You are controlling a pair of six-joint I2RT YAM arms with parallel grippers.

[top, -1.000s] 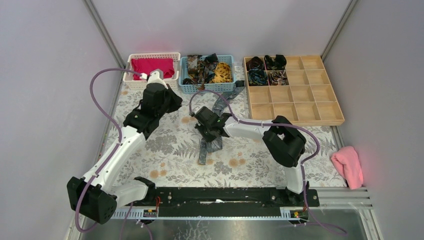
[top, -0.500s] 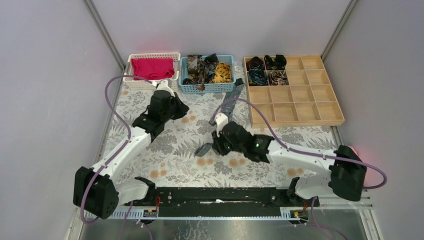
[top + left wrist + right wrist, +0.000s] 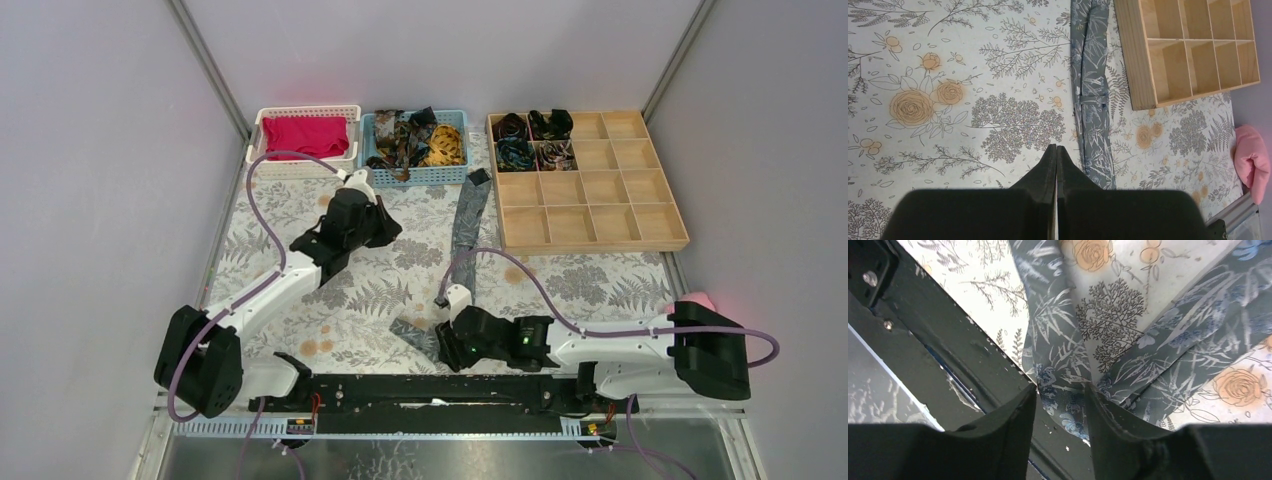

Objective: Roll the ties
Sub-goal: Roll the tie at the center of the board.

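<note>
Grey walls close round a floral tabletop (image 3: pixel 560 280), with three containers along its far edge. On the left a white basket (image 3: pixel 300 166) holds a magenta cloth (image 3: pixel 305 135). In the middle a blue basket (image 3: pixel 415 178) is filled with loose ties (image 3: pixel 410 140), one of them yellow-orange. On the right is a wooden tray (image 3: pixel 595 243). Its four far-left compartments each hold one of the rolled ties (image 3: pixel 516 153), and the other compartments have nothing in them.

One grey tie (image 3: pixel 468 215) lies flat on the tabletop. Its wide end is just beside the blue basket's right corner and the tray's left wall. It runs toward the near edge, and its narrow end lies by the black rail (image 3: pixel 400 390).

The right claw (image 3: pixel 1060 390) sits low at that near end. It is released: its fingers (image 3: pixel 1018 410) stand apart, with a folded part of the grey tie lying in the gap, and the fabric spreads away from them in a V.

The left claw (image 3: pixel 1056 150) is clenched with nothing in it. It hangs over bare tabletop just left of the grey tie's middle stretch, not touching it.

A pink cloth (image 3: pixel 1250 160) lies at the right edge of the tabletop, near the rail
</note>
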